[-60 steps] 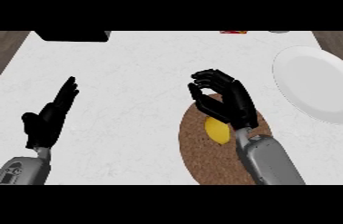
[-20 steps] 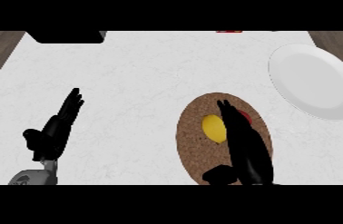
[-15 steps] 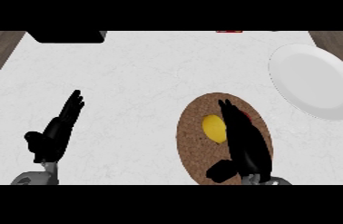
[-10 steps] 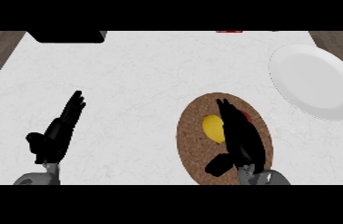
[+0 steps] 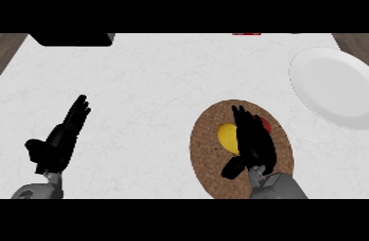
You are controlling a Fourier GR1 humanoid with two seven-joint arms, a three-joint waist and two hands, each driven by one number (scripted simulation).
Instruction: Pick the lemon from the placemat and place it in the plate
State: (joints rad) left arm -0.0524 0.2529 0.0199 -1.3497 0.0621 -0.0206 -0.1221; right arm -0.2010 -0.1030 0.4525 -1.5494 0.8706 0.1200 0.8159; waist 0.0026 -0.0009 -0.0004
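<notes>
The white bench (image 5: 166,79) spreads under me, largest of all. At its right edge sits the plate (image 5: 335,84), white, with nothing on it. Nearer me lies the round brown placemat (image 5: 205,157), and the lemon (image 5: 228,138) rests on it, well apart from the plate. My right robot hand (image 5: 252,137) lies over the mat with fingers straight and together, just beside the lemon on its right, not curled round it. A small red thing (image 5: 266,124) peeks out at that hand's far side. My left robot hand (image 5: 61,137) rests at the lower left, fingers straight and up.
</notes>
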